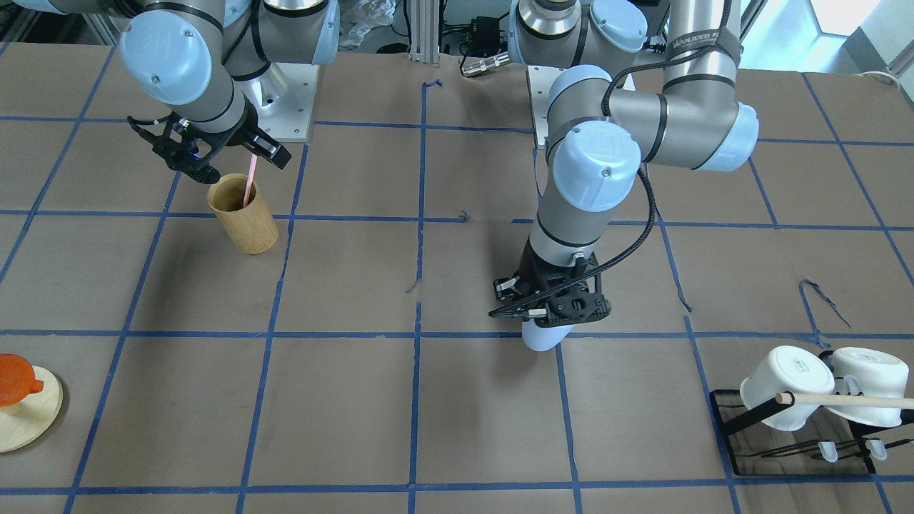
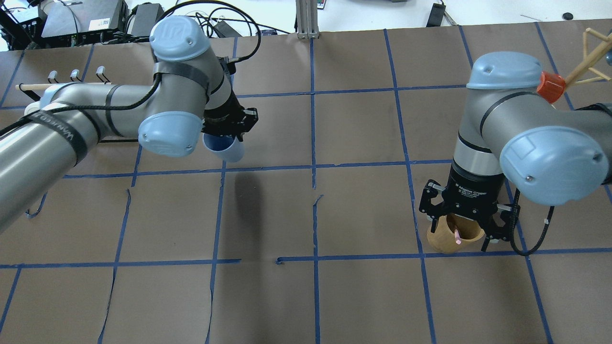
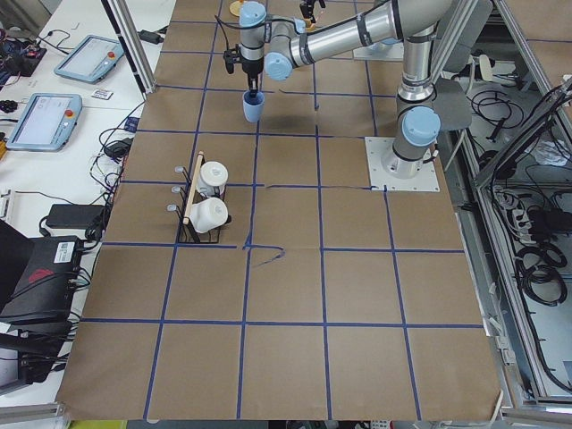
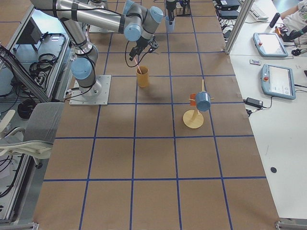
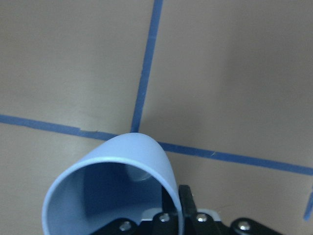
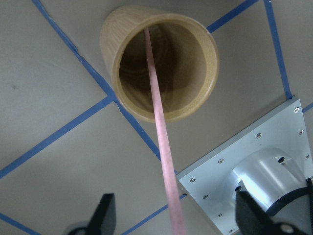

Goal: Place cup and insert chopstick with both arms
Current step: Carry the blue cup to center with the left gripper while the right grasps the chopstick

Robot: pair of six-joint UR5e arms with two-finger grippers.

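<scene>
My left gripper (image 1: pixel 550 307) is shut on the rim of the pale blue cup (image 1: pixel 544 337) and holds it tilted a little above the table, near its middle. The cup also shows in the overhead view (image 2: pixel 224 149) and fills the bottom of the left wrist view (image 5: pixel 112 191), its dark blue inside facing the camera. My right gripper (image 6: pixel 177 215) is open, right above the tan bamboo cylinder (image 1: pixel 246 218). The pink chopstick (image 6: pixel 159 117) stands in that cylinder and rises between the spread fingers without touching them. It also shows in the front view (image 1: pixel 250 178).
A black rack (image 1: pixel 728 421) with two white mugs (image 1: pixel 785 385) and a pale wooden rod (image 1: pixel 850 401) stands at the table's edge on my left side. A round wooden stand (image 1: pixel 28 417) with an orange cup (image 1: pixel 14 378) is on my right side. The right arm's base plate (image 6: pixel 254 161) lies near the cylinder.
</scene>
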